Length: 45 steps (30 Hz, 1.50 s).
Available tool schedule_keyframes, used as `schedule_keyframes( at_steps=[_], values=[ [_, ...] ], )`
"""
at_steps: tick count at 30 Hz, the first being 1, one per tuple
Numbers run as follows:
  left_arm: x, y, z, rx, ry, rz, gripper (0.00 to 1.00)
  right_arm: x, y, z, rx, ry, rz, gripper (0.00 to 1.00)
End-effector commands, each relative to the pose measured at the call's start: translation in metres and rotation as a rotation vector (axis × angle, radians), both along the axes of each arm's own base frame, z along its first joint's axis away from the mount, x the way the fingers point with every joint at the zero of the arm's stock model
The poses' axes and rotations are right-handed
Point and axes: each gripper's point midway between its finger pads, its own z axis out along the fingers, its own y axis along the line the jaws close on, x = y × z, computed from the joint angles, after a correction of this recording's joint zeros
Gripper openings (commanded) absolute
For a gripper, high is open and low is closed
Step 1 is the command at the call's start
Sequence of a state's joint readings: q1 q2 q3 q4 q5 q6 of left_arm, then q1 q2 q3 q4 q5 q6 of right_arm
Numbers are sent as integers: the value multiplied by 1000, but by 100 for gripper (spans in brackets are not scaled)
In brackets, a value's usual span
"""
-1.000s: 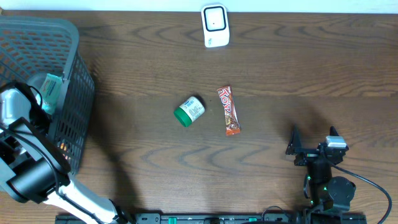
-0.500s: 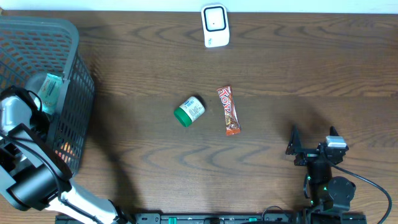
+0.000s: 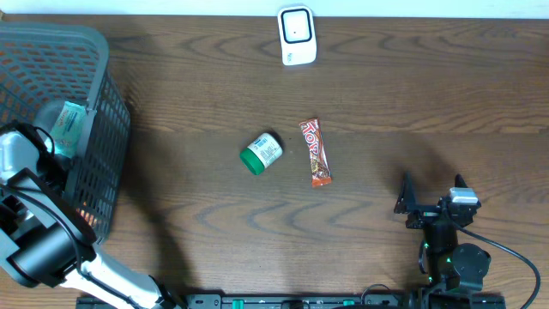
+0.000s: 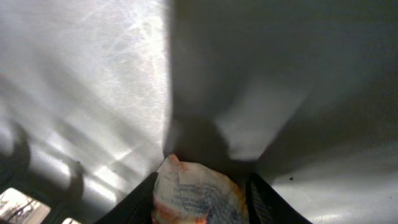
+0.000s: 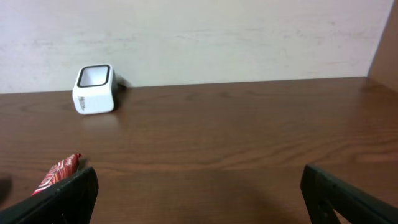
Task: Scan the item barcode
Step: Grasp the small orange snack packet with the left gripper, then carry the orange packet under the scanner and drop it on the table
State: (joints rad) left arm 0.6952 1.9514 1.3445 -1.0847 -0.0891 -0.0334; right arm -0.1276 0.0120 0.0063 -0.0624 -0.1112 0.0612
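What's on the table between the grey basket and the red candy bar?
A small green-capped white bottle lies on its side between the grey basket and the candy bar, as the overhead view shows.

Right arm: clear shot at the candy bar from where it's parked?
Probably yes. Only bare table lies between the right gripper and the candy bar, and its jaws are open.

Black-and-white left arm point(image 3: 43, 253), black right end effector point(image 5: 199, 180), green lights point(image 3: 426, 249)
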Motion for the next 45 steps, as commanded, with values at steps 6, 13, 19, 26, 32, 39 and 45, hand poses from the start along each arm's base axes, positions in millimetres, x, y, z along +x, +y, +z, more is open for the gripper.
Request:
schedule_keyframes(
  at_steps=[6,13,19,26,32,39,45],
  values=[
    [35,25,63,104,-172,57,33,0,2,0,12,-1,8,99],
    [56,26,132,193,-410,67,33,0,2,0,12,-1,9,99],
    [78,1,206,200,-733,36,34,0,2,0,12,-1,9,99],
    [76,-39,302,243,-1084,-28,35,0,2,0,12,-1,9,99],
    [71,-102,356,124,-1307,-134,35,0,2,0,12,-1,9,99],
    [82,-187,367,-92,-1360,-316,35,0,2,0,12,-1,9,99],
    [102,-284,355,-319,-1325,-587,35,0,2,0,12,-1,9,99]
  ],
)
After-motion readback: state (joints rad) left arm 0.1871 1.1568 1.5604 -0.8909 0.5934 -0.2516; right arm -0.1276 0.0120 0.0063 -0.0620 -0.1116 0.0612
